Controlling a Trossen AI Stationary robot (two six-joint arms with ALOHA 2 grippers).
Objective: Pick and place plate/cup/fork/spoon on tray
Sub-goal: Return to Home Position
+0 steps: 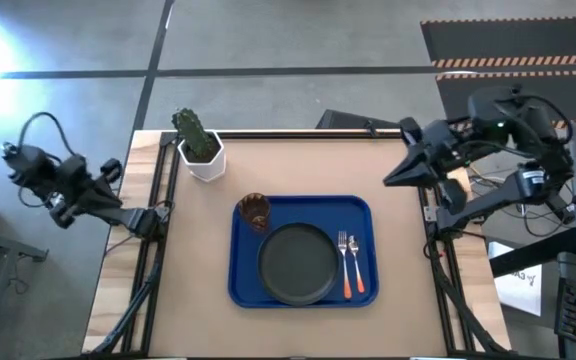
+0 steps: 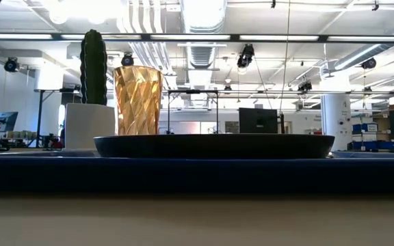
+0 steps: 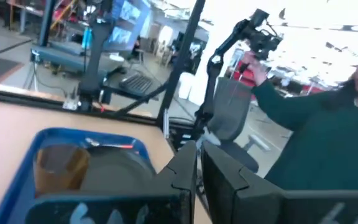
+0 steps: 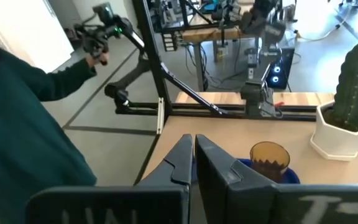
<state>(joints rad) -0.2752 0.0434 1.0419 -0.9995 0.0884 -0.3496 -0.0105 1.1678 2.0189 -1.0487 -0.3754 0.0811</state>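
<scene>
The blue tray (image 1: 243,283) lies in the middle of the table. On it rest the dark plate (image 1: 297,262), the amber cup (image 1: 254,211) upright at its far left corner, and the orange-handled fork (image 1: 345,262) and spoon (image 1: 357,264) side by side to the right of the plate. The cup (image 2: 137,100) and plate (image 2: 214,145) also show in the low view. My left gripper (image 1: 156,216) is shut and empty at the table's left edge. My right gripper (image 1: 392,178) is shut and empty above the table's far right part.
A white pot with a green cactus (image 1: 200,147) stands at the table's far left, behind the tray. A person in a dark green sleeve (image 3: 316,130) shows in both wrist views, beyond the table. Black frame rails run along both table sides.
</scene>
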